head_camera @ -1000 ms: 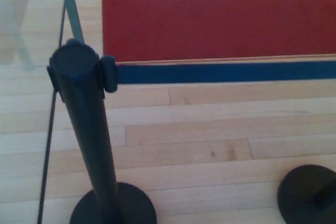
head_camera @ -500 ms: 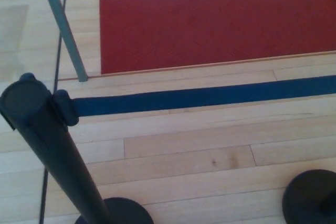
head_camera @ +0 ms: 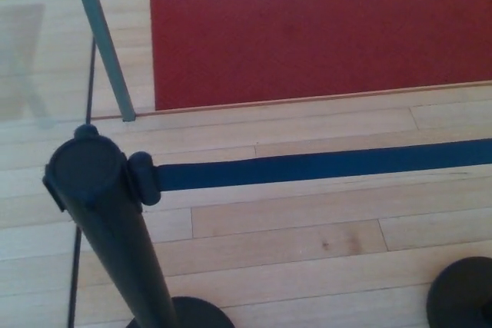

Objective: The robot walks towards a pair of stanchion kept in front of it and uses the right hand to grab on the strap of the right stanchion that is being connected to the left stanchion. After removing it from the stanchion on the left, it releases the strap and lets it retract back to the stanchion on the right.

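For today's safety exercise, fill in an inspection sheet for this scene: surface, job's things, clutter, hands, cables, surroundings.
Surface: wood floor, pale planks; a red mat lies flat on it beyond the strap.
Job's things: left post upright, black, on a round base; blue strap taut, its end clip seated at the post's head, running off the right edge. Of the right post only the base shows.
Clutter: nothing seen.
Hands: nothing seen; neither is in view.
Cables: nothing seen.
Surroundings: grey metal leg slanting to the floor at upper left, beside what looks like a glass panel.
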Available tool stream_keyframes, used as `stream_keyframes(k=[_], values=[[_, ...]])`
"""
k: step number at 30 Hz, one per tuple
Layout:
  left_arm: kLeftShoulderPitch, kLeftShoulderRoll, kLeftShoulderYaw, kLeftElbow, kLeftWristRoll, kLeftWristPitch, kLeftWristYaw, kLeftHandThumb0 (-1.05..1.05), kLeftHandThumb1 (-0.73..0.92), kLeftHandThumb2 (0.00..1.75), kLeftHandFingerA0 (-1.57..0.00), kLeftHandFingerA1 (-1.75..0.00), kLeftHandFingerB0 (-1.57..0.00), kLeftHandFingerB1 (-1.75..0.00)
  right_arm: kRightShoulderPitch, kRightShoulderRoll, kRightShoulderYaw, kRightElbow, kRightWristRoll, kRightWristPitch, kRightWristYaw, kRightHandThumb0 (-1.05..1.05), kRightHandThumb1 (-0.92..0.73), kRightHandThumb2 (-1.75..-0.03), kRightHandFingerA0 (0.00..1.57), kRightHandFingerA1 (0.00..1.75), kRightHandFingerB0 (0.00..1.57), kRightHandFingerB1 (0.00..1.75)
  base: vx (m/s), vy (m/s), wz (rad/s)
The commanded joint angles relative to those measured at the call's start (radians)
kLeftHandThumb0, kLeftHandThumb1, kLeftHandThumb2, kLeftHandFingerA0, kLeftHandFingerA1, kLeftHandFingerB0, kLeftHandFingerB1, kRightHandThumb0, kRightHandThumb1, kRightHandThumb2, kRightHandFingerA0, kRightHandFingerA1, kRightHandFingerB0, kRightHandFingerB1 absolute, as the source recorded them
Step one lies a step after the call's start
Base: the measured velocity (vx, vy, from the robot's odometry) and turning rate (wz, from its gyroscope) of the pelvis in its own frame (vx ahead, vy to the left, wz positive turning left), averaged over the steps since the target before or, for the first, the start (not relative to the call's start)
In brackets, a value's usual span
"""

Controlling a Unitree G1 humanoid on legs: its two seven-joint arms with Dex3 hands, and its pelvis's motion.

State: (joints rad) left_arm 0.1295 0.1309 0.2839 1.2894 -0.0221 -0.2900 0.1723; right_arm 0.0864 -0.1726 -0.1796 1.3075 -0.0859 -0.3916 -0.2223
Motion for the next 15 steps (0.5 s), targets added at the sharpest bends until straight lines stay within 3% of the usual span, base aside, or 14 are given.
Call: stream_keyframes(k=[1,2,3,4,7,8,12,13,14,15], values=[[0.007,0.009,0.001,-0.011,-0.009,-0.019,0.004,-0.14,0.66,0.64,-1.1,-1.18,-0.99,-0.93,0.0,-0.008,-0.004,0.0,0.012,0.004,0.012,0.21,-0.28,-1.66,1.21,1.13,0.67,1.2,0.03,-0.068,0.08],[0.008,0.011,0.0,-0.007,-0.007,-0.019,0.001,-0.17,0.67,0.62,-1.1,-1.19,-0.99,-0.91,-0.005,-0.007,-0.004,0.005,0.01,0.006,0.01,0.2,0.05,-1.75,1.28,1.1,0.72,1.27,0.0,0.0,0.0],[0.008,0.012,0.0,-0.007,-0.007,-0.019,0.0,-0.17,0.67,0.62,-1.1,-1.19,-0.99,-0.91,-0.006,-0.007,-0.004,0.006,0.01,0.006,0.009,0.2,0.05,-1.75,1.28,1.1,0.72,1.27,0.0,-0.084,0.05],[0.009,0.012,0.0,-0.007,-0.007,-0.017,0.0,-0.16,0.68,0.63,-1.08,-1.19,-0.98,-0.9,-0.007,-0.008,-0.002,0.006,0.008,0.007,0.008,0.07,0.05,-1.75,1.26,1.1,0.7,1.26,0.0,-0.084,0.01],[0.01,0.01,0.0,-0.007,-0.008,-0.015,-0.002,-0.16,0.68,0.61,-1.08,-1.17,-0.98,-0.89,-0.008,-0.011,0.002,0.003,0.004,0.009,0.004,0.07,0.02,-1.75,1.23,1.09,0.67,1.26,-0.02,-0.028,0.0],[0.009,0.011,-0.004,-0.008,-0.003,-0.016,0.005,-0.15,0.68,0.65,-1.07,-1.2,-0.97,-0.92,-0.008,-0.01,0.0,0.003,0.005,0.002,-0.004,-0.26,0.02,-1.75,1.35,1.05,0.69,1.3,0.0,0.0,0.0],[0.008,0.02,-0.005,-0.004,0.0,-0.017,0.012,-0.16,0.69,0.64,-1.07,-1.2,-0.96,-0.92,-0.008,-0.005,0.006,-0.009,-0.002,-0.025,-0.027,-0.28,0.02,-1.75,1.31,1.11,0.7,1.38,0.0,0.0,0.0],[0.009,0.023,-0.005,0.002,0.0,-0.017,0.01,-0.14,0.68,0.65,-1.09,-1.18,-0.97,-0.91,-0.005,-0.006,0.01,-0.017,-0.006,-0.031,-0.036,-0.32,-0.36,-1.54,1.26,1.17,0.72,1.19,0.0,0.0,0.0],[0.009,0.023,-0.005,0.003,0.0,-0.017,0.009,-0.14,0.68,0.65,-1.09,-1.18,-0.97,-0.91,-0.004,-0.007,0.01,-0.018,-0.006,-0.03,-0.038,-0.32,-0.36,-1.54,1.26,1.17,0.72,1.19,0.0,0.0,0.0],[0.01,0.024,-0.004,0.005,-0.001,-0.019,0.008,-0.14,0.66,0.64,-1.11,-1.14,-0.99,-0.89,0.001,-0.006,0.01,-0.032,-0.008,-0.032,-0.075,-0.37,-0.11,-1.75,1.16,1.3,0.57,1.36,0.0,0.0,0.0]])
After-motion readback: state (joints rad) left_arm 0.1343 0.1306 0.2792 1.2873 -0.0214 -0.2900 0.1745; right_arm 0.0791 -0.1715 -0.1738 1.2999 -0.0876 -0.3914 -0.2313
